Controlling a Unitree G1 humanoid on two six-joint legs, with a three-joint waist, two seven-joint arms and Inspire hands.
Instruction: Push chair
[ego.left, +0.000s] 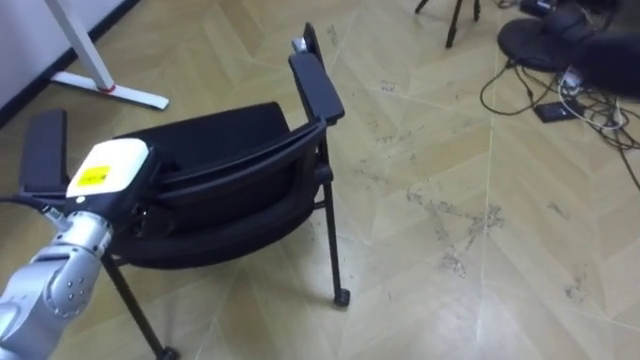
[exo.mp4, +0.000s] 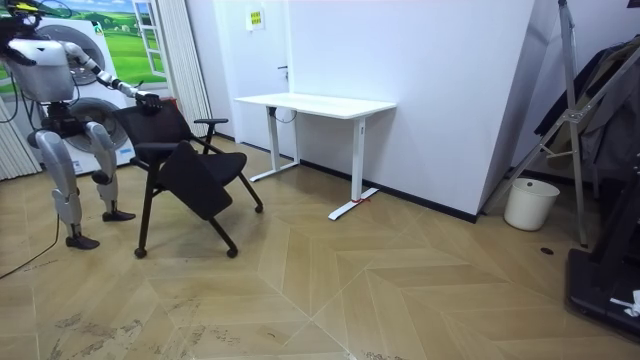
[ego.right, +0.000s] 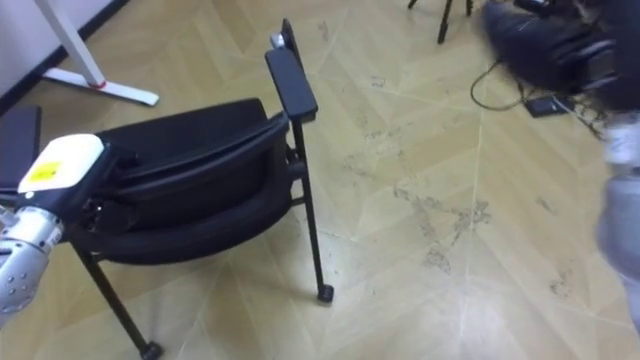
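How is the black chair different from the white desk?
The chair is black; the desk is white. The chair's seat is tilted; the desk's top is level. The chair has little wheels; the desk has long flat feet. Both stand on the wooden floor.

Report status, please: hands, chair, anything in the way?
Left hand at chair backrest. Right hand blurred, right edge. Chair standing, desk foot beyond it.
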